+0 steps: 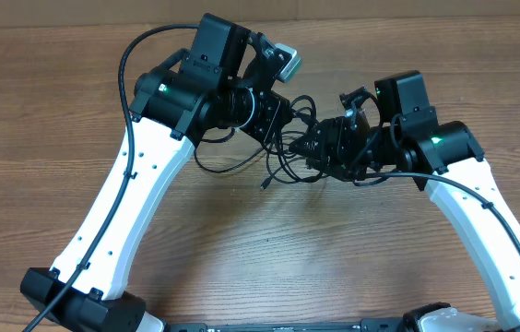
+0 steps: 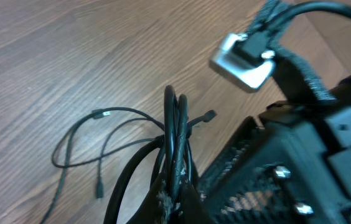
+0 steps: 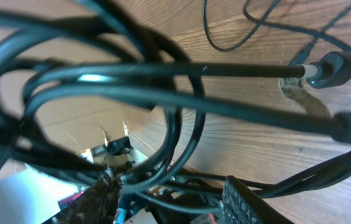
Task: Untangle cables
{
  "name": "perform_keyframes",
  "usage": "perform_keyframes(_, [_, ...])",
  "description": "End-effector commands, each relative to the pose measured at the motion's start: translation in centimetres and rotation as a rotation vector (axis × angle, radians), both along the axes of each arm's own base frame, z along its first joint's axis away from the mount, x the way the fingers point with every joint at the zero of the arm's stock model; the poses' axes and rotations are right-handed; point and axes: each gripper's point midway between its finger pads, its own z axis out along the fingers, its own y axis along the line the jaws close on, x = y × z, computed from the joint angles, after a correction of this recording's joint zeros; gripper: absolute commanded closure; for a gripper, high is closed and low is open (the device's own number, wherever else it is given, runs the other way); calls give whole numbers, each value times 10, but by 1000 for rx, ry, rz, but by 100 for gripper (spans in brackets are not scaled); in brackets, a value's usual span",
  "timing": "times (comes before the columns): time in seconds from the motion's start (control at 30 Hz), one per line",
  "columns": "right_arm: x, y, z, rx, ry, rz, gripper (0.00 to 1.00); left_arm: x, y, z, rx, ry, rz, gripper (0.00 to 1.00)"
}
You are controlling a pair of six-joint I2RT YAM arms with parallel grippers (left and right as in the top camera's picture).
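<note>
The cables (image 1: 289,155) are a knot of thin black cords hanging between my two grippers well above the table. My left gripper (image 1: 283,124) is shut on a folded bundle of the cables (image 2: 175,124), pinched between its fingertips (image 2: 163,198). Loose strands with small plug ends (image 2: 99,185) trail onto the wood at the left. My right gripper (image 1: 320,143) sits inside the tangle. In the right wrist view its jaws (image 3: 169,180) stand apart with several cable loops (image 3: 163,99) running across the gap, none pinched. A silvery-tipped plug (image 3: 332,68) hangs at upper right.
The wooden table (image 1: 269,258) lies under everything. A loose cable loop (image 1: 228,168) and a plug end (image 1: 266,183) rest on it below the left gripper. The right arm's black gripper body (image 2: 287,162) and a silver camera (image 2: 244,59) crowd close to the left fingers.
</note>
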Motion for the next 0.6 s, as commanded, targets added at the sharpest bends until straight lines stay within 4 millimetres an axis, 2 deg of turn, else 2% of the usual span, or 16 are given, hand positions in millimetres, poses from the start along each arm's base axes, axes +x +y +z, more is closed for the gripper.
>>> perform_keyframes(0.0, [4, -3, -4, -34, 77, -116, 53, -11, -10, 24, -87, -10, -49, 96])
perform_keyframes(0.23, [17, 0, -7, -69, 82, -224, 58, -12, -11, 24, -90, -9, -53, 96])
perform_keyframes(0.33, [21, -1, -10, -97, 69, -256, 69, -11, -11, 24, -90, -9, -52, 96])
perform_keyframes(0.5, [22, 5, -23, -151, 64, -250, 96, -11, -11, 24, -89, -9, -52, 96])
perform_keyframes(0.57, [20, 6, -34, -201, 45, -219, 96, -11, -10, 24, -85, -12, -48, 96])
